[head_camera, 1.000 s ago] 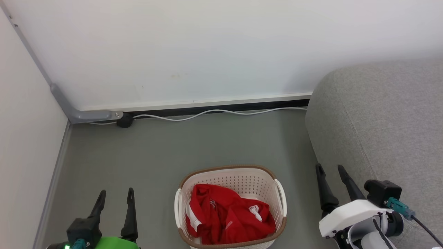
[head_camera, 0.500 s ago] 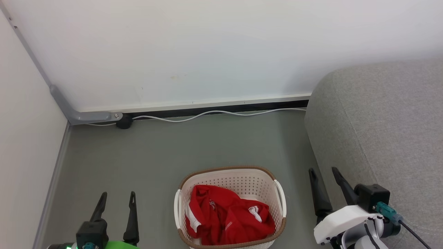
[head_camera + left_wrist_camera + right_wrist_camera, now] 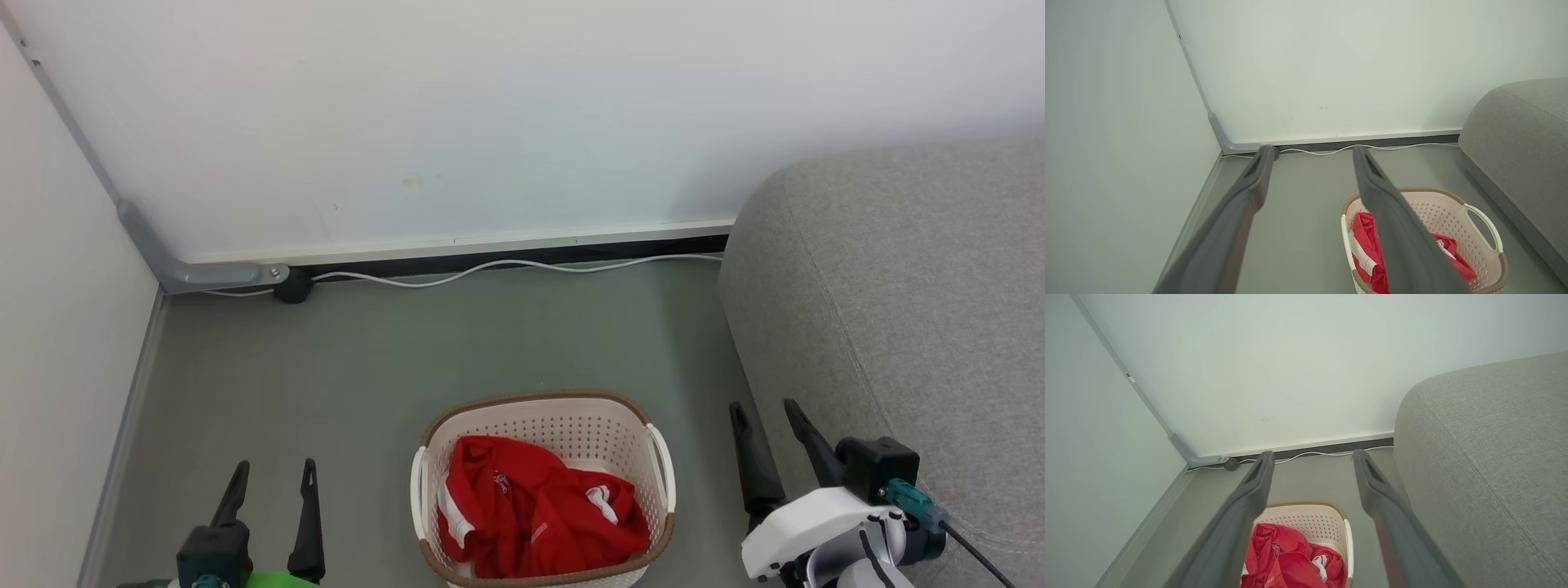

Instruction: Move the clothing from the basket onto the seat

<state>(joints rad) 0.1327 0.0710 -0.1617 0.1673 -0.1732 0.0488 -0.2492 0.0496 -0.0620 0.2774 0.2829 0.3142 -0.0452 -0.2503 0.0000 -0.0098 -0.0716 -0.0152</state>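
The cream basket (image 3: 571, 416) with a brown rim stands on the grey floor at the bottom centre, and bright red clothing (image 3: 531, 510) with white trim lies crumpled inside it. The grey seat (image 3: 906, 294) rises at the right. My left gripper (image 3: 274, 471) hangs open to the left of the basket with nothing between its fingers. My right gripper (image 3: 763, 410) is open between the basket and the seat's side, also holding nothing. The left wrist view shows the basket (image 3: 1453, 204) and clothing (image 3: 1367, 237) past the open left gripper (image 3: 1311, 149). The right wrist view has the clothing (image 3: 1286, 559) below the open right gripper (image 3: 1311, 454).
A white wall (image 3: 457, 114) closes the back, with a dark skirting strip and a white cable (image 3: 506, 265) running along its foot. A grey conduit (image 3: 163, 253) bends in the left corner beside a second wall (image 3: 57, 343).
Both grippers have sunk a little toward the bottom of the head view, the right one also shifting slightly left. Basket and clothing have not moved.
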